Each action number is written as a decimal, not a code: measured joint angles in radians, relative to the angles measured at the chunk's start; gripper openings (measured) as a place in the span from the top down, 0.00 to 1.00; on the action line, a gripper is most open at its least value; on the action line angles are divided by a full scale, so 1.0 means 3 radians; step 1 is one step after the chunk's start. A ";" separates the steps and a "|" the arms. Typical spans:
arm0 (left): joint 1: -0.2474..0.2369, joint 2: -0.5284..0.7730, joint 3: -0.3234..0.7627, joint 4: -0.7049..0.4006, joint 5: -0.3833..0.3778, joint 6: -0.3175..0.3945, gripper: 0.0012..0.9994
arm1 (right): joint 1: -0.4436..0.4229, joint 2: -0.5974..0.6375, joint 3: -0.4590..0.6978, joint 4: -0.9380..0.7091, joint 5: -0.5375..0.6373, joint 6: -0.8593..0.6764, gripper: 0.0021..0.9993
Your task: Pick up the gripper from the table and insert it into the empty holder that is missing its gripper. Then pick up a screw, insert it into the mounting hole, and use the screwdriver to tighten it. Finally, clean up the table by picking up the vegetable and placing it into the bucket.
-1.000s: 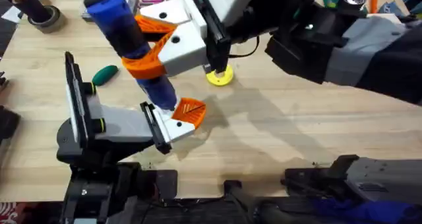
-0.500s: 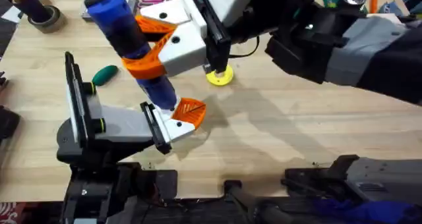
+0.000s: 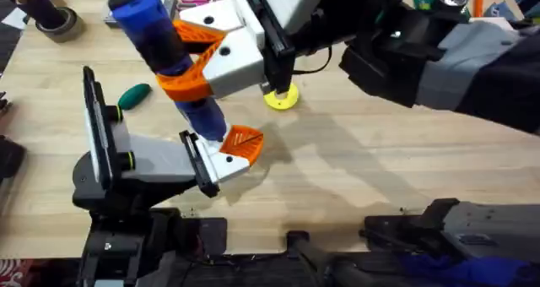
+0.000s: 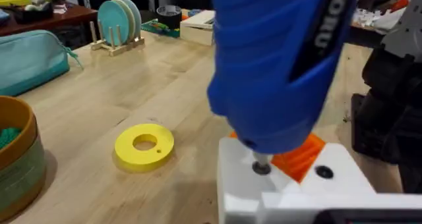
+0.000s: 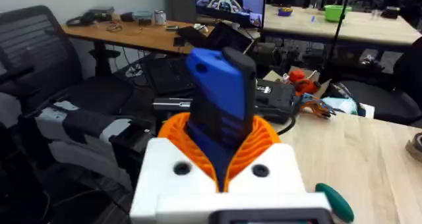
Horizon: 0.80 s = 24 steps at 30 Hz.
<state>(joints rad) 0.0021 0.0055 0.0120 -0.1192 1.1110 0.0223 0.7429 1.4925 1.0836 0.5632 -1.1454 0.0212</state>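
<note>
Nearest the arm bases, the left gripper (image 3: 228, 156) lies low over the table (image 3: 380, 177). Whether it is set wide or narrow cannot be told. Its white holder (image 4: 343, 178) already carries the orange gripper (image 4: 300, 155), so the first step looks finished.

Just above it, the right gripper (image 3: 190, 74) clamps its orange pads (image 5: 264, 141) around the blue screwdriver (image 3: 160, 42). The tool tilts down, with its dark bit set into a mounting hole on the holder's top face. A small metal piece shows at the bit's end. It may be the screw, but it is too hidden to be sure. By that reading, tightening is the step in hand, and how far the screw has gone in cannot be judged.

Farther back, the green vegetable (image 3: 133, 94) lies on the bare table, apart from both grippers. The bucket (image 4: 16, 158) stands near a yellow ring (image 4: 144, 145), with something green inside. The clean-up step is not yet done.

At the far edge sit a tape roll (image 3: 55, 21), a teal pouch (image 4: 30, 56) and a rack of teal plates (image 4: 119, 20).

White letters run along a dark strip on the screwdriver. They are cut off and cannot be read. No other brand or label is legible.
</note>
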 joint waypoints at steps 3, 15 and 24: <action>0.0000 0.0000 0.0000 0.0000 0.0000 0.0000 1.00 | 0.0000 0.0000 0.0000 0.0000 0.0001 0.0001 0.98; 0.0000 0.0000 0.0000 0.0000 -0.0001 0.0001 1.00 | -0.0021 0.0000 0.0001 0.0932 -0.0014 0.0273 0.98; 0.0000 0.0000 0.0000 0.0000 -0.0001 0.0000 1.00 | -0.0200 0.0000 0.0275 0.0863 -0.0038 0.0694 0.98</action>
<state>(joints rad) 0.0021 0.0055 0.0120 -0.1192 1.1107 0.0223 0.6828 1.4925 1.1660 0.8223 -1.1567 0.2293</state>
